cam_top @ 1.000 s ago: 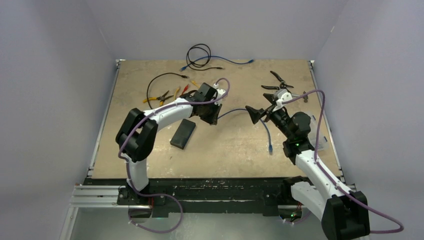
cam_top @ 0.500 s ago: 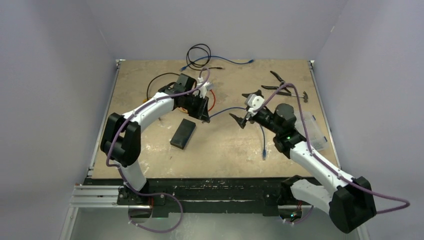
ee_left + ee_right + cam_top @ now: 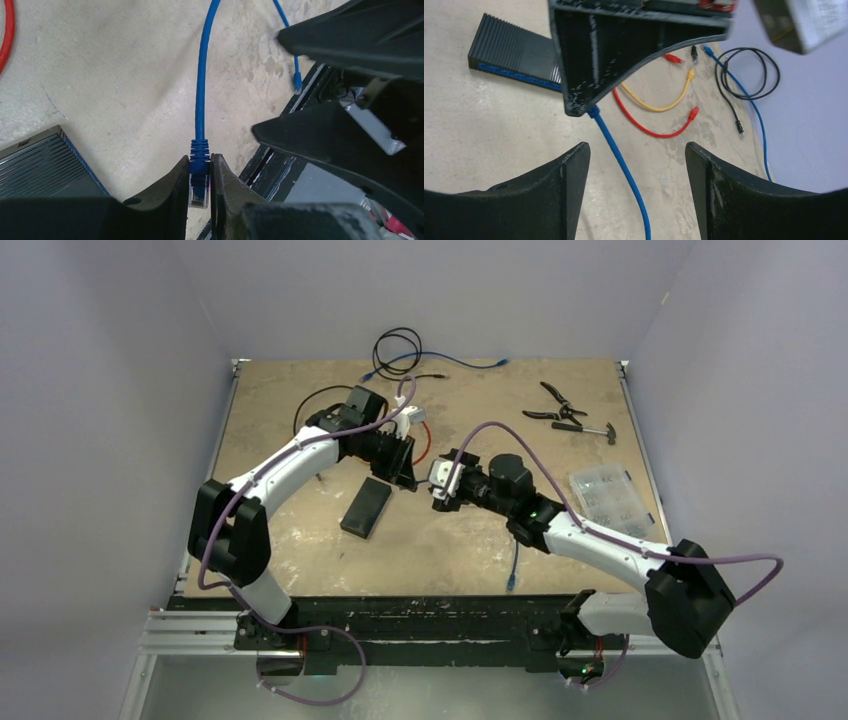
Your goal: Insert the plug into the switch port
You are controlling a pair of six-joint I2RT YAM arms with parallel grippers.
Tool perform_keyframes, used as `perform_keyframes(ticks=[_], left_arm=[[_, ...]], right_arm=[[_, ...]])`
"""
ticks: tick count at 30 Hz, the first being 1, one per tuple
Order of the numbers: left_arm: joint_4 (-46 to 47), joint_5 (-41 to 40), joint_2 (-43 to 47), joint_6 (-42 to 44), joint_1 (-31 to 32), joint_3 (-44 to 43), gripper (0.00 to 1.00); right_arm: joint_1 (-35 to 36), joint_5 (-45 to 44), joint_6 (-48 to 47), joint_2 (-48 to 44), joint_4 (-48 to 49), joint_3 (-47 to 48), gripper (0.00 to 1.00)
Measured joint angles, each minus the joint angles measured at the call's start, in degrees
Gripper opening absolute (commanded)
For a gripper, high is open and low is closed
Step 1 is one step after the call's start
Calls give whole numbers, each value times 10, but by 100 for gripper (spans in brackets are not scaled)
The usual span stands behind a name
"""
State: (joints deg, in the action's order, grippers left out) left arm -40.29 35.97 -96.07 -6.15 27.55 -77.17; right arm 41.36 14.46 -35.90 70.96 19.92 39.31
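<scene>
1. Left claw (image 3: pixel 200 167) clamps the plug (image 3: pixel 198 192) by its boot. The clear tip points back into the claw and the cable (image 3: pixel 622 165) runs out ahead.
2. Right claw (image 3: pixel 636 155) is open, straddling the cable just past the left claw without touching it.
3. Switch (image 3: pixel 366 507) lies flat on the tabletop (image 3: pixel 450 555), just near-left of the left claw. Its long axis is diagonal and its blue-trimmed long edge faces the claws.
4. Left arm is nearer. My read: the plug tip must turn toward that edge first.
</scene>
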Motion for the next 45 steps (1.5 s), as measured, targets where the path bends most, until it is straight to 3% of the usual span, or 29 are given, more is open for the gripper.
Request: perform_keyframes(ticks=[13, 16, 21, 29, 33, 35, 40, 45], left_arm=[[-12, 20, 20, 0, 12, 0, 0], [-14, 20, 23, 3, 12, 0, 0], [-14, 24, 24, 10, 12, 0, 0], [-13, 24, 33, 13, 12, -1, 0], [-13, 21, 40, 13, 12, -1, 39], [-8, 15, 48, 14, 12, -1, 50], [24, -27, 108, 13, 12, -1, 63], [111, -92, 219, 14, 12, 17, 66]], right_arm=[[45, -43, -49, 63, 2, 4, 46], [48, -43, -49, 70, 2, 5, 35], [51, -38, -43, 73, 2, 6, 6], [51, -17, -25, 74, -2, 6, 1], [50, -12, -5, 74, 2, 6, 0], [46, -4, 5, 73, 2, 6, 0], [19, 32, 42, 73, -12, 24, 1], [-37, 99, 92, 73, -19, 70, 1]])
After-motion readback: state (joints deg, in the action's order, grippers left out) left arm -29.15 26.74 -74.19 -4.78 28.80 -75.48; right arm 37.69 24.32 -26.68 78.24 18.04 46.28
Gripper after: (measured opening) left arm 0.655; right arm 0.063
